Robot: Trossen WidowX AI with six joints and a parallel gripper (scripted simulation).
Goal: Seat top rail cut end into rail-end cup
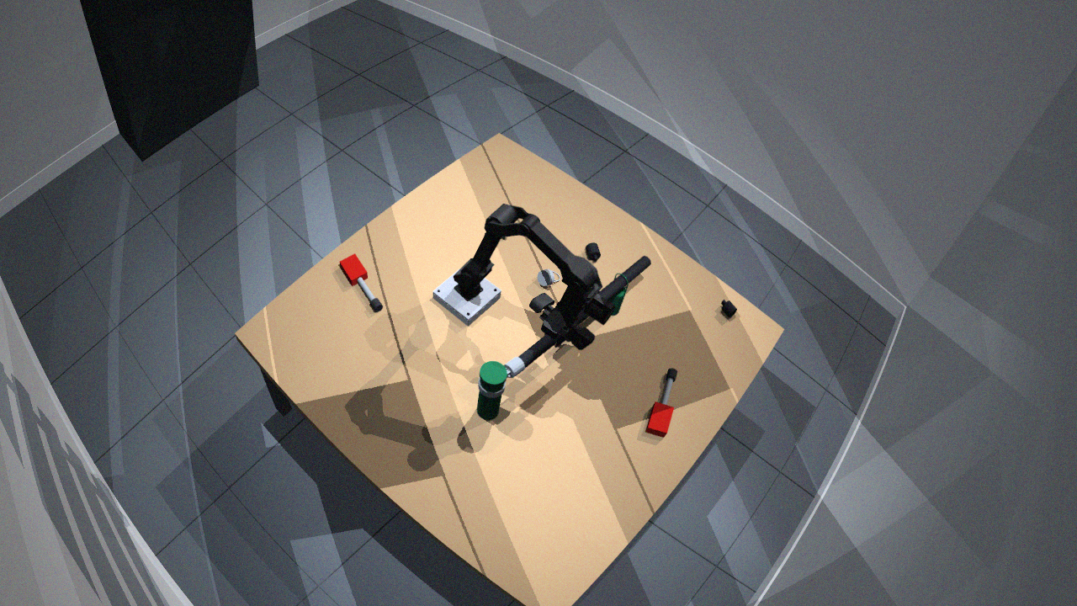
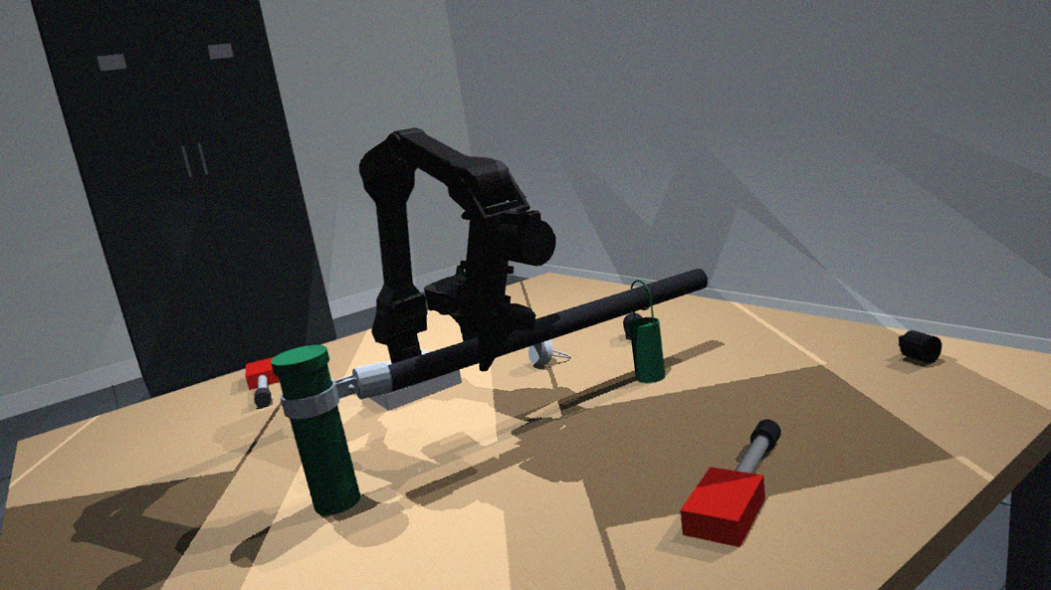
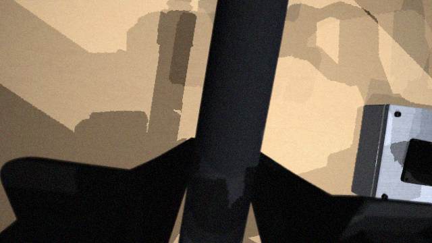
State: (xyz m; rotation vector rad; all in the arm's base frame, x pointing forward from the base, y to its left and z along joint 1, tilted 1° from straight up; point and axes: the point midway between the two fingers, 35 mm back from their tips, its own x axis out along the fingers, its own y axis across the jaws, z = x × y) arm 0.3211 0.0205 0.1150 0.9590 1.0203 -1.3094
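The black rail [image 1: 536, 353] [image 2: 595, 313] [image 3: 248, 67] runs through the thin green loop above the small green post [image 1: 618, 301] [image 2: 648, 354]. Its near end meets the mouth of the grey rail-end cup [image 1: 515, 367] [image 2: 373, 380], roughly in line with it; the cup wall hides how deep the end sits. The cup hangs on the grey brace band [image 2: 309, 402], a little below the green cap [image 1: 493, 372] [image 2: 300, 357] of the big green post [image 1: 488, 406] [image 2: 327, 461]. My gripper [image 2: 500, 345] [image 3: 220, 147] is shut on the rail between the two posts.
Red blocks with grey handles lie at the front right [image 1: 660, 418] [image 2: 722, 502] and far left [image 1: 352, 268] [image 2: 259, 372]. A small grey wire-looped part [image 1: 547, 279] [image 2: 541, 353] lies behind the rail. A black cylinder [image 1: 728, 308] [image 2: 919, 347] lies at the right.
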